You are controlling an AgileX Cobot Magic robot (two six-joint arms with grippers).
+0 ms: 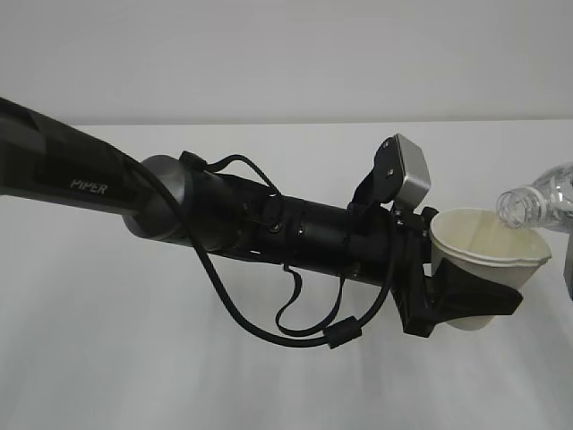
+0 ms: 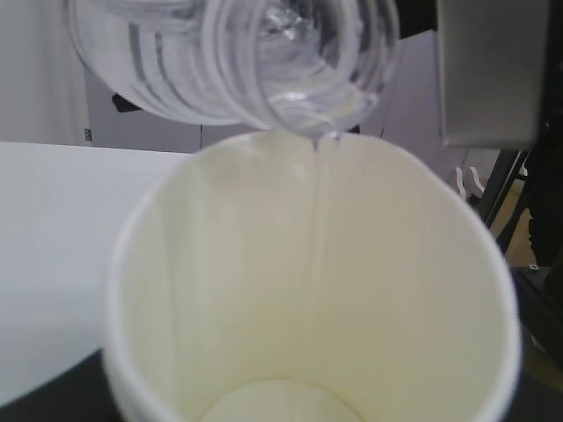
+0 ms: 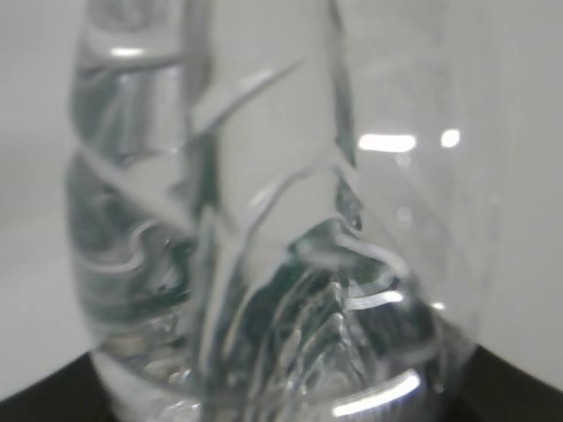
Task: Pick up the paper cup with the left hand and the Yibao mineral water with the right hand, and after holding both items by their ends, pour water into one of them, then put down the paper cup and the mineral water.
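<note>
My left gripper is shut on the lower part of the white paper cup and holds it in the air, tipped slightly toward the camera. The Yibao mineral water comes in from the right edge, tilted, with its open mouth just over the cup's far rim. In the left wrist view the clear bottle hangs over the cup, and a thin stream of water runs down the cream inside wall. The ribbed bottle fills the right wrist view, and my right gripper is shut on its end.
The left arm's thick black body and its looping cables span the middle of the exterior view above the white table. A grey camera box sits on the wrist. A metal panel and dark stands lie beyond the table.
</note>
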